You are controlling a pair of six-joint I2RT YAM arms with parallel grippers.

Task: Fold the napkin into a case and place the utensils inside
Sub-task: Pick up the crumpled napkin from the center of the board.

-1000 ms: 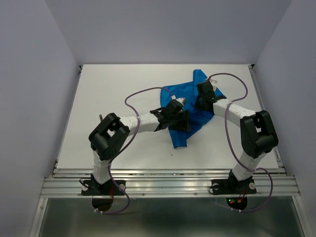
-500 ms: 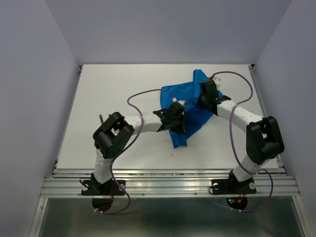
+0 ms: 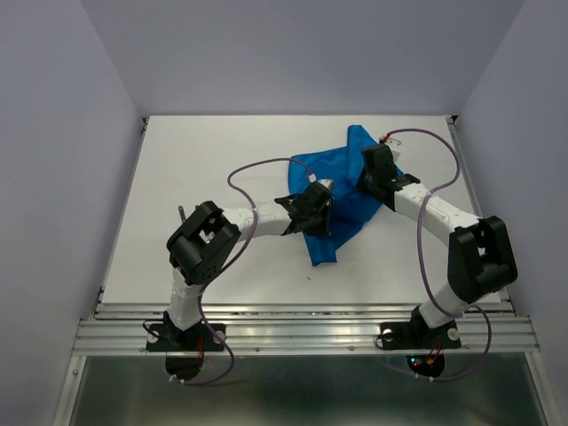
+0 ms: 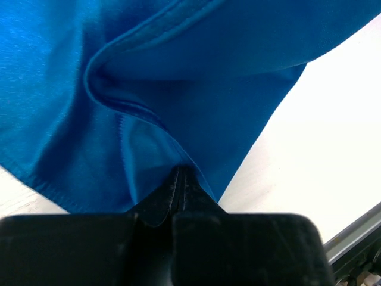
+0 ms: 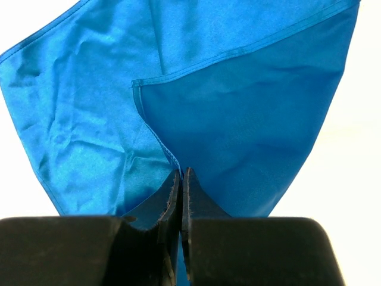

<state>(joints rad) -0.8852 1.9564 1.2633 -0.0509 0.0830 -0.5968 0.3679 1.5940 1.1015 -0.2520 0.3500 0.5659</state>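
**Pinching the napkin at two points, both arms engaged**

Working from the remote feed. The blue napkin (image 3: pixel 344 191) lies crumpled on the right half of the desk (image 3: pixel 204 177). One tip reaches toward the far edge and a narrower tail trails back toward the near edge. It is bunched and layered, not flat.

The left fingers (image 4: pixel 166 196) are clenched on cloth. In the wrist view the tips meet with a ridge of blue fabric caught between them, and a hemmed fold curls away just above. From overhead, this arm reaches across the middle of the desk to the napkin's left side.

The right fingers (image 5: pixel 169 199) are also clamped tight. A hemmed edge of the upper layer runs straight down into the closed tips. Beyond them a squared corner of that layer sits over a lighter, creased layer. Overhead, they sit on the napkin's right side, nearer the far edge than the left pair.

A purple cable (image 3: pixel 257 169) arcs above the left arm.
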